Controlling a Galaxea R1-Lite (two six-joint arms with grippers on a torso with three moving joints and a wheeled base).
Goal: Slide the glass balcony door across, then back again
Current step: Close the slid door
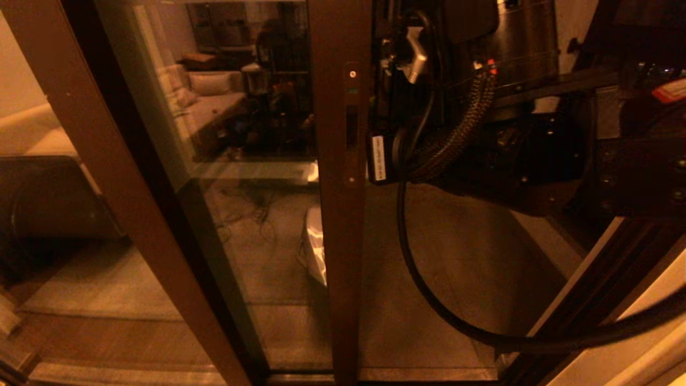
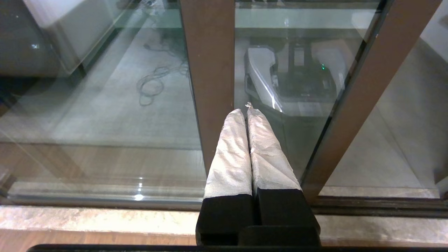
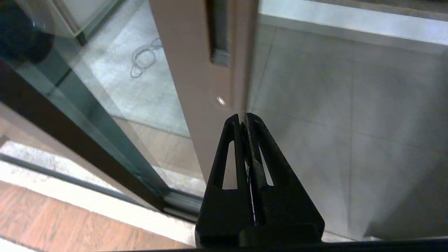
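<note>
The glass balcony door [image 1: 337, 225] is a tall reflective pane in a brown frame. Its upright carries a slim dark recessed handle [image 1: 351, 126], screws and a green dot. In the right wrist view the handle recess [image 3: 217, 31] lies just beyond my right gripper [image 3: 243, 117], which is shut and empty, its tips at the upright's edge below a screw [image 3: 221, 100]. In the head view my right arm [image 1: 455, 155] reaches to that edge and hides the fingers. My left gripper [image 2: 244, 111], with white-wrapped fingers, is shut on nothing, low down before a brown upright [image 2: 210, 70].
A second brown-framed pane [image 1: 107, 161] slants at the left. The floor track [image 2: 367, 204] and pale sill run along the bottom. A black cable [image 1: 429, 289] loops down from my right arm. A sofa shows reflected in the glass. Grey tiled floor [image 3: 350, 122] lies right of the handle upright.
</note>
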